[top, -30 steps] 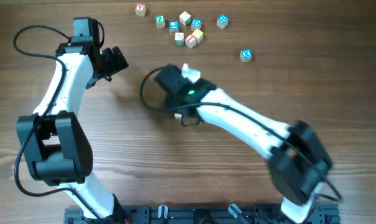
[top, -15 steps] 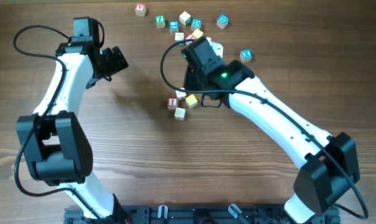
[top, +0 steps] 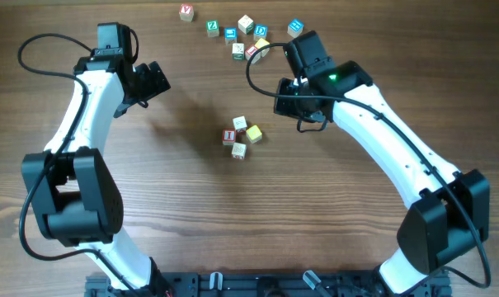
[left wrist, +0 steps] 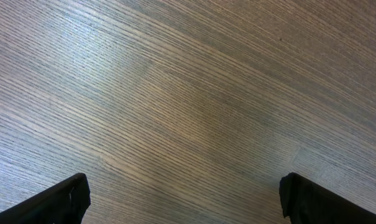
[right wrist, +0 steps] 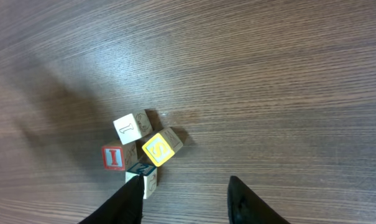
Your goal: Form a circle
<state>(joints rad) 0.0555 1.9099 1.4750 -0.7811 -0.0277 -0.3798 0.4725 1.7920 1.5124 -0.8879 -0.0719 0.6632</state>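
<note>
My right gripper [right wrist: 185, 182] hangs over the middle of the desk [top: 191, 214], just right of the small ring of cubes, fingers apart and holding nothing. My left gripper [left wrist: 184, 186] is spread wide over bare wood. If I bring the right one back down too fast, a finger could bump the circle [top: 240, 137] and knock it open. It sits mid-desk, just left of that gripper, nearer the front edge. I think it has four cubes.

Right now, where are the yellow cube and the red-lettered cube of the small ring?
yellow cube [right wrist: 158, 149]: right wrist view, on its top face.
red-lettered cube [right wrist: 113, 157]: right wrist view, on its lettered face.
</note>
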